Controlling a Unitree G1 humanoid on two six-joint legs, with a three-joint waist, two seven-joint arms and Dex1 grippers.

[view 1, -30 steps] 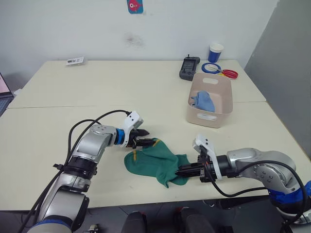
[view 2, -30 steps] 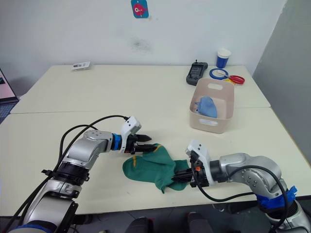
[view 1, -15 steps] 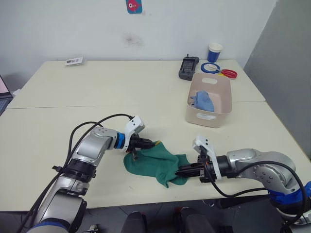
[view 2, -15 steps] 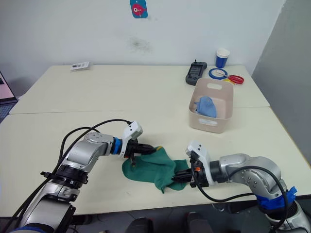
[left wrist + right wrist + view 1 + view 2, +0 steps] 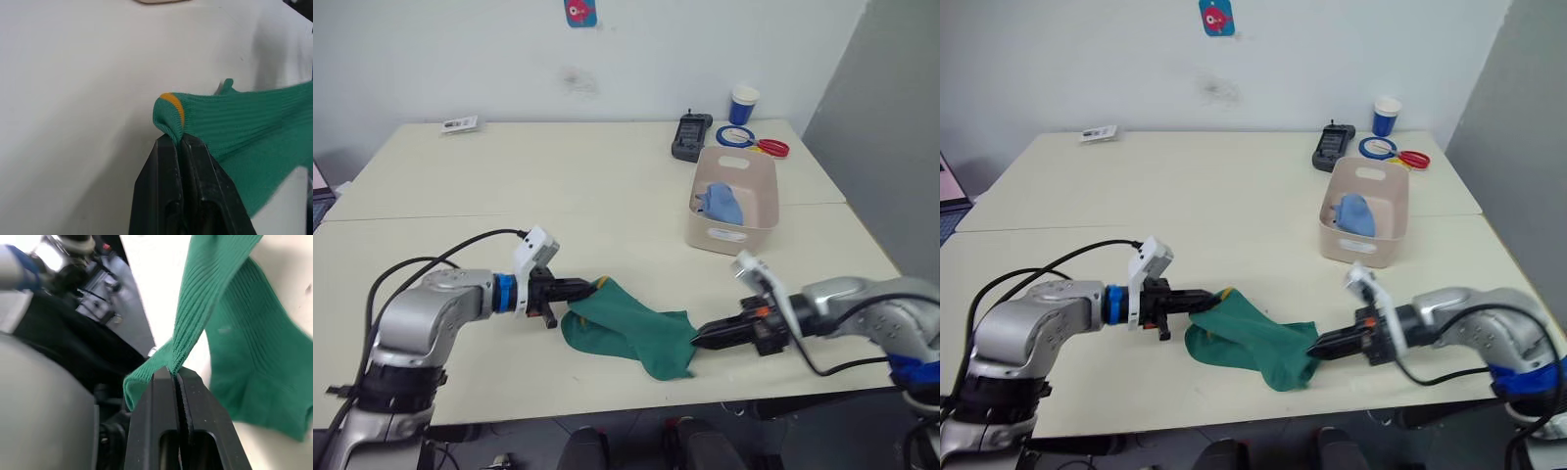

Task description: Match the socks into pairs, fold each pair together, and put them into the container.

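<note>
The dark green socks (image 5: 631,329) lie on the near part of the bench (image 5: 509,176), stretched between the two arms. The left end effector (image 5: 578,289) has its fingers pressed together on the sock end with the yellow mark (image 5: 173,103). The right end effector (image 5: 702,338) pinches the opposite end of the green fabric. The container (image 5: 734,201) stands well apart, farther back on the right, with a light blue sock (image 5: 722,204) inside it.

A paper cup (image 5: 745,105), tape roll (image 5: 738,136) and scissors (image 5: 773,148) sit together.
</note>
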